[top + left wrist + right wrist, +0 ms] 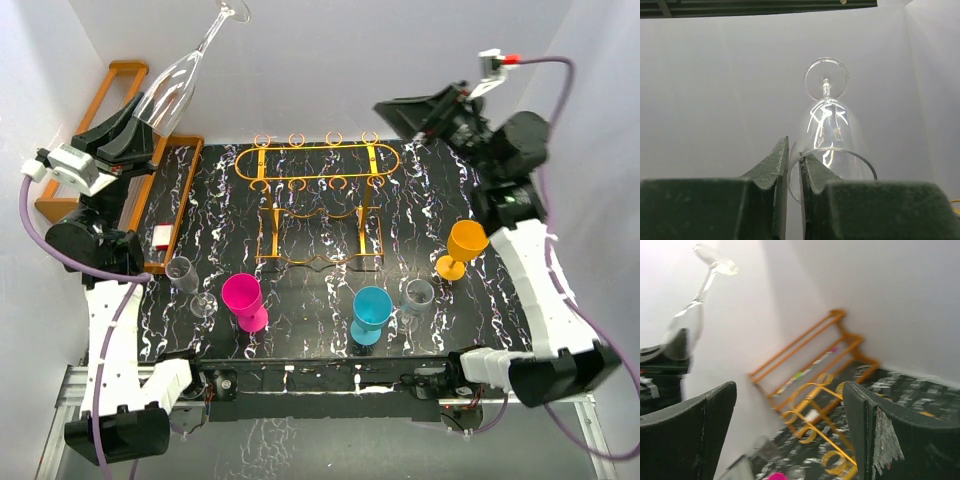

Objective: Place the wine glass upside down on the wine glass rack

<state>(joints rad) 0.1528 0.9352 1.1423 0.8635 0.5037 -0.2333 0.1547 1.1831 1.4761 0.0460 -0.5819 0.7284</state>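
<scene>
A clear wine glass (175, 85) is held high over the table's back left, tilted, with its foot uppermost and its bowl down. My left gripper (140, 125) is shut on the bowl's rim. The left wrist view shows the thin rim of the wine glass (827, 125) pinched between the two fingers of the left gripper (794, 165). The orange-gold wire wine glass rack (318, 160) stands at the back middle of the table, to the right of and below the glass. My right gripper (400, 108) hovers open behind the rack's right end with nothing between its fingers. The right wrist view looks past the open right gripper (790, 410) at the rack (815, 410) and the raised glass (687, 322).
A brown wooden rack (120, 75) runs along the left wall. A small clear glass (185, 275), a pink cup (243, 298), a blue cup (371, 310) and a grey cup stand in front of the wire rack, and an orange cup stands to its right.
</scene>
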